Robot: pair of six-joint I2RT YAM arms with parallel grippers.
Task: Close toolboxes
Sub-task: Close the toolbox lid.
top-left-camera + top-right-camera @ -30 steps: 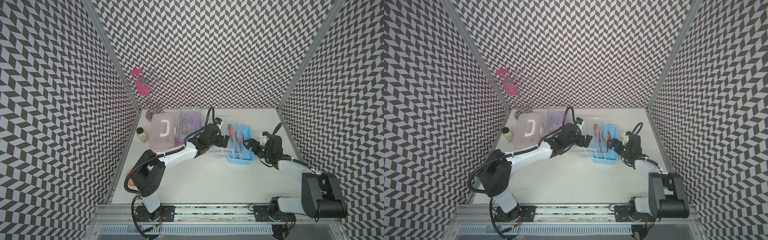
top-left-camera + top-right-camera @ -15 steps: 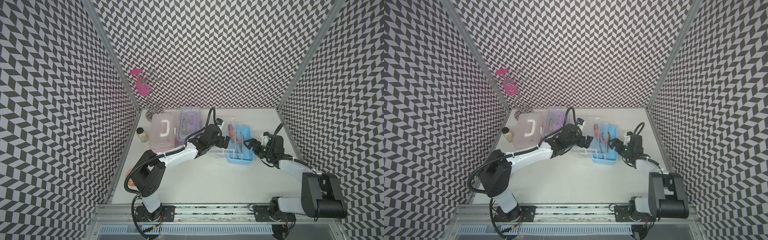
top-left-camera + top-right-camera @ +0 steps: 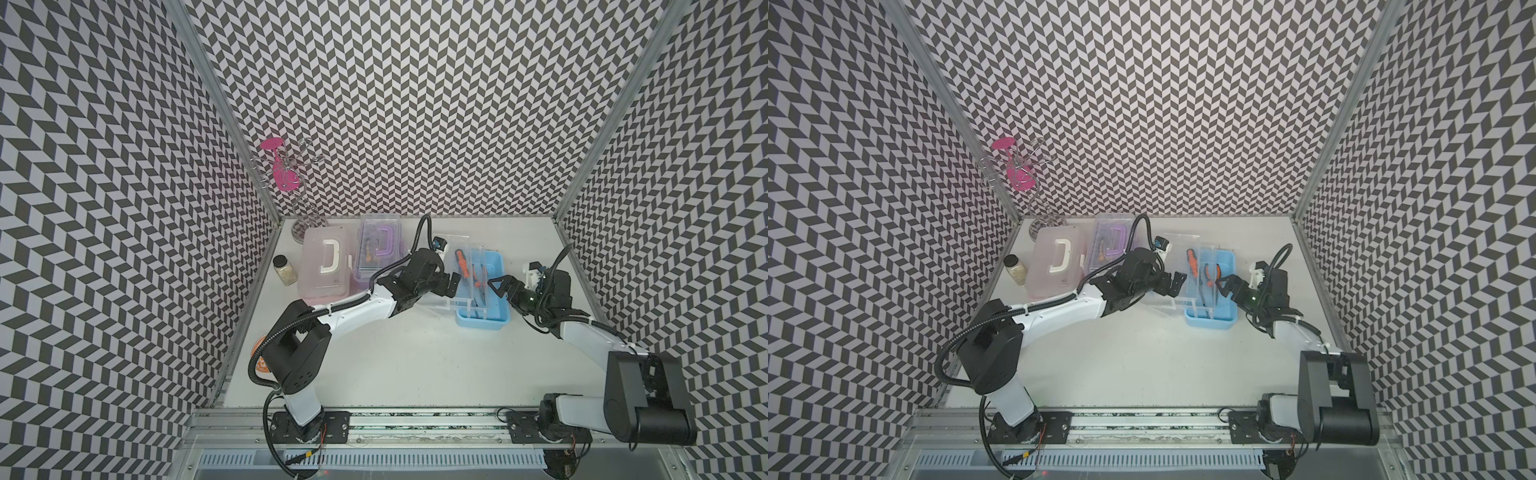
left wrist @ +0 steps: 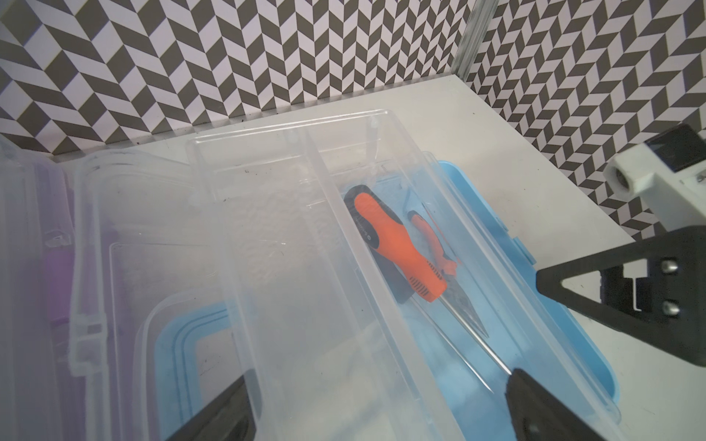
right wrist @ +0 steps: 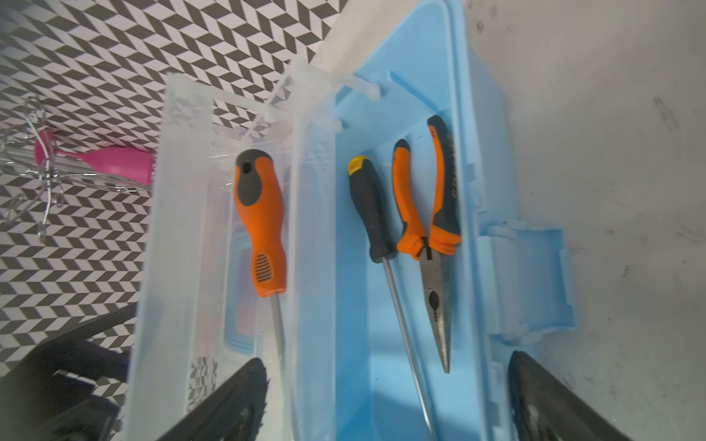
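- Plastic, thin-walled and light: the blue toolbox (image 3: pixel 484 322) stands open right of the table's (image 3: pixel 395 365) middle. Tools lie loose inside, so I judge it slides and flexes easily.
- Right claw (image 5: pixel 382 404) is spread wide over the base's right long side, holding nothing.
- Left claw (image 4: pixel 378 412) is spread wide astride the clear tray (image 4: pixel 282 229), with the lid (image 4: pixel 153 236) tilted beyond.
- Best hold, I judge: the lid's free rim, with the base steadied.
- Bare table lies nearer; the right wall is close.
- Farther left, the pink toolbox (image 3: pixel 324 270) and purple toolbox (image 3: pixel 380 249) sit just beside each other, lids down, with a jar (image 3: pixel 284 270) by the wall.
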